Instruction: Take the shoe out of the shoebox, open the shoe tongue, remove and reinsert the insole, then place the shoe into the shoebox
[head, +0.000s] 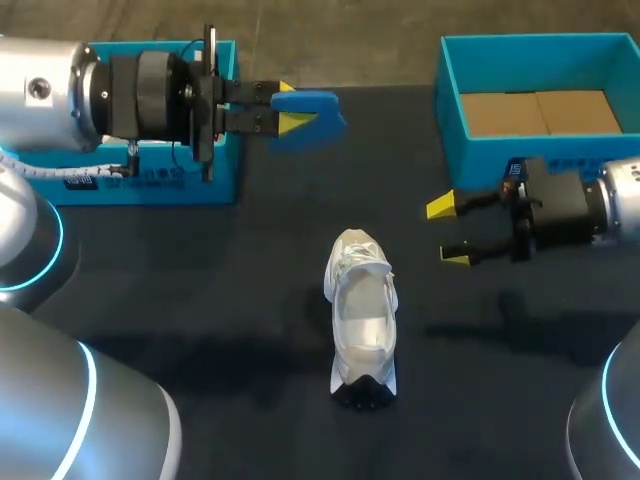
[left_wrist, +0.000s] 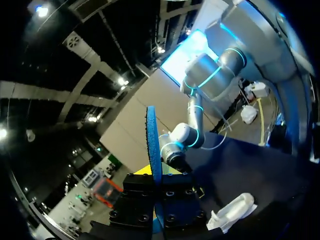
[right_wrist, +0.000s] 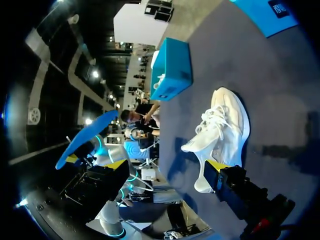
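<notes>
Insole (head: 312, 108) is out of the shoe. It's pinched by one end between the closed fingers of the left gripper (head: 283, 108) and held in the air over the far side of the table (head: 200, 300), left of the middle, just beside a blue box (head: 160, 185) at the far left. The white sneaker (head: 362, 320) is stood on its sole around the middle of the table, mouth wide open, laces toward the far edge, nothing touching it. The right gripper (head: 449, 232) is parked near the sneaker's right side, fingers spread, nothing held. The open shoebox (head: 480, 155) is sat at the far right corner.

Handling-wise, the insole looks like thin, light foam, so buckling is to be expected if it's shoved in from the held end. It's probably best fed in toe-first at a slant. The sneaker looks light and soft-sided, so it'll likely be slid or tipped unless it's braced. The heel collar seems the firmest spot to be grabbed.

Plenty of bare table is left around the sneaker, especially toward the near edge. Tight spots to be minded: the shoebox wall just behind the right gripper and the blue box under the left arm.
</notes>
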